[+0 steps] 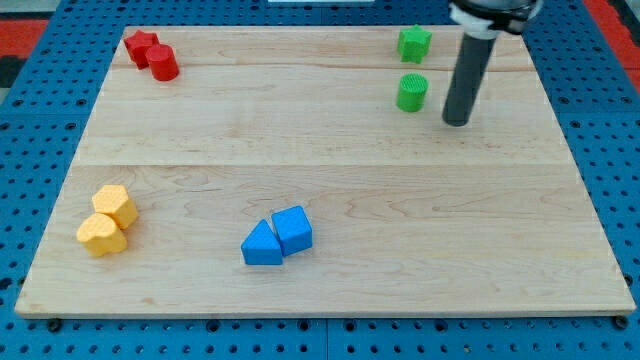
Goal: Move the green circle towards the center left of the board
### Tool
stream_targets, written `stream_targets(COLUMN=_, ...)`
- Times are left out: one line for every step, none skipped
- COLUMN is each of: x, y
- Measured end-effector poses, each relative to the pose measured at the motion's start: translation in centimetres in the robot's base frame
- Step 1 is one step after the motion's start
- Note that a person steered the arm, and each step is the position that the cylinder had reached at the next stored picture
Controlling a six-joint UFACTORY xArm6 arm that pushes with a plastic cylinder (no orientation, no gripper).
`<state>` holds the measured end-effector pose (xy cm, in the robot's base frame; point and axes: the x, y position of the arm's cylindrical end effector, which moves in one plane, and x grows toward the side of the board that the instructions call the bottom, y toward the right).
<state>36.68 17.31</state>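
The green circle (411, 92) is a short green cylinder near the view's top right of the wooden board (330, 170). My tip (457, 122) is the lower end of a dark rod, a short way to the circle's right and slightly lower, apart from it. A green star-like block (414, 43) sits just above the circle near the board's top edge.
A red star (140, 46) and a red cylinder (163, 63) touch at the top left. Two yellow blocks (109, 220) sit together at the lower left. A blue triangle (261, 244) and a blue cube (293, 229) touch at the lower middle.
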Motion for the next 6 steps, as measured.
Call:
stream_targets(x=-3.5, y=0.6)
stream_targets(x=-3.5, y=-4.9)
stream_targets(x=-3.1, y=-12.1)
stream_targets(x=-4.6, y=-14.3)
stream_targets(x=-5.3, y=-16.1)
stream_targets(x=-3.3, y=-21.3)
